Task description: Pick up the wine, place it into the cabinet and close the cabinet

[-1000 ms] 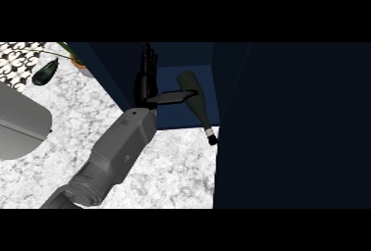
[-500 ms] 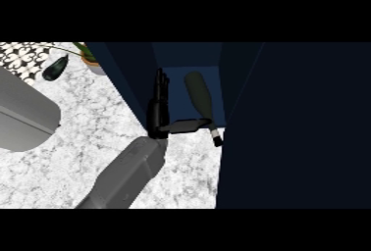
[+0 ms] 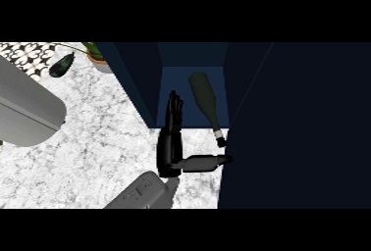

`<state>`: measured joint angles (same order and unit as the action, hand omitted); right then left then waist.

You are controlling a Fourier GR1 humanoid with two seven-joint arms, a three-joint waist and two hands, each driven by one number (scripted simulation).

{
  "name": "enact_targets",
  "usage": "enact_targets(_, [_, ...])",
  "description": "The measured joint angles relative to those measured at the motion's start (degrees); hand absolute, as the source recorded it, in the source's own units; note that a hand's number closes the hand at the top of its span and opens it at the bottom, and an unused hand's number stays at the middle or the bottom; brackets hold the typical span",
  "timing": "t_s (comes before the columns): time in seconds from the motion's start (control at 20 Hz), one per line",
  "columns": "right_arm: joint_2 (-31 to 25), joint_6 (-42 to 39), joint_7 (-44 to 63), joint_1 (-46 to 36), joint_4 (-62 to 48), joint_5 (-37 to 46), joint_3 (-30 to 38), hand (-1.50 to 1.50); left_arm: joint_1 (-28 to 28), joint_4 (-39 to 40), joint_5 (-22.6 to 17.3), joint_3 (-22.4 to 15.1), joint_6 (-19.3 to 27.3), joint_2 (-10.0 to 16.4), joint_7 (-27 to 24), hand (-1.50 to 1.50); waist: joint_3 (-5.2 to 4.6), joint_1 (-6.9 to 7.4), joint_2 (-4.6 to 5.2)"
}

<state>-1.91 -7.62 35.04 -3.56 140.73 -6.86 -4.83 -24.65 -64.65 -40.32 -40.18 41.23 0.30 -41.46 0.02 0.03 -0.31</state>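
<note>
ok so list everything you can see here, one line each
wine bottle: 1, dark green, lying inside the cabinet, neck toward the front
cabinet: 1, dark blue, open, top centre
potted plant: 1, green leaves, tan pot, top left
counter: 1, white-grey marble, left half
patterned wall: 1, black and white, top-left corner
grey rounded thing: 1, left edge, cannot tell what it is
forearm: 1, grey, lower edge
left robot hand: 1, black, open, fingers straight at the cabinet's front, beside the bottle's neck

Dark wine bottle [image 3: 205,100] lying inside cabinet [image 3: 138,78], straight-fingered hand [image 3: 171,142] just beside
</note>
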Motion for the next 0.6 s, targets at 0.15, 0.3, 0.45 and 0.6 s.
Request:
enact_targets(0.15, [-0.31, -0.31, -0.59, 0.24, -0.01, -0.09, 1.00, -1.50, 4.84, -7.23, 2.45, -2.19, 2.60, 0.89, 1.23, -1.50, 0.00, 0.13, 0.03])
enact_targets(0.3, [-0.23, -0.32, -0.67, 0.70, 0.15, -0.12, 0.93, -1.50, 8.28, -14.01, 4.72, -3.24, 5.36, 2.89, 4.00, -1.50, 0.00, 0.14, 0.06])
enact_targets(0.45, [-0.30, 0.02, 0.29, -0.06, 0.15, -0.09, 0.71, -1.50, 12.18, -20.63, 7.46, -5.35, 8.26, 4.66, 6.35, -1.50, -0.01, 0.17, 0.07])
enact_targets(0.6, [-0.63, 0.05, 1.21, -0.75, 0.23, -0.26, 1.19, -1.50, 15.70, -26.08, 9.91, -6.95, 10.16, 5.53, 7.35, -1.50, 0.00, 0.14, 0.10])
